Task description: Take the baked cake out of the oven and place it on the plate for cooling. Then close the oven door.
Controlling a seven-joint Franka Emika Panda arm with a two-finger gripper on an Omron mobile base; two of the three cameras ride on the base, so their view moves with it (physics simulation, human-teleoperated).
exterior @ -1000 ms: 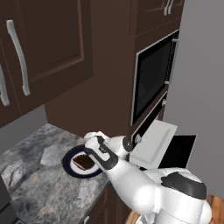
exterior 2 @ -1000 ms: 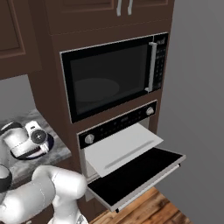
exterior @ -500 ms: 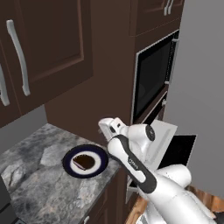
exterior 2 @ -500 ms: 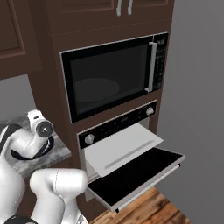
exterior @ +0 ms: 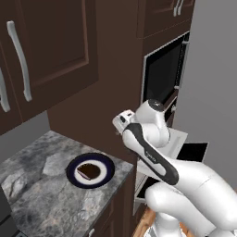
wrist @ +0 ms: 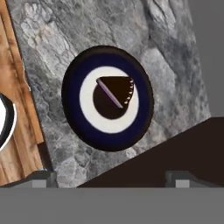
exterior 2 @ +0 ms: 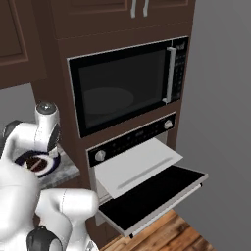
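One baked cake is lying on the one plate, on the grey stone table beside the oven. The single oven door is hanging fully down. The pincer is hovering high above the plate, spread wide and holding nothing; its tips are barely showing at the hand view's lower edge.

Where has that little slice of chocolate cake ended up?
The baked cake lies on the plate, on the grey stone counter left of the oven, whose door hangs open.
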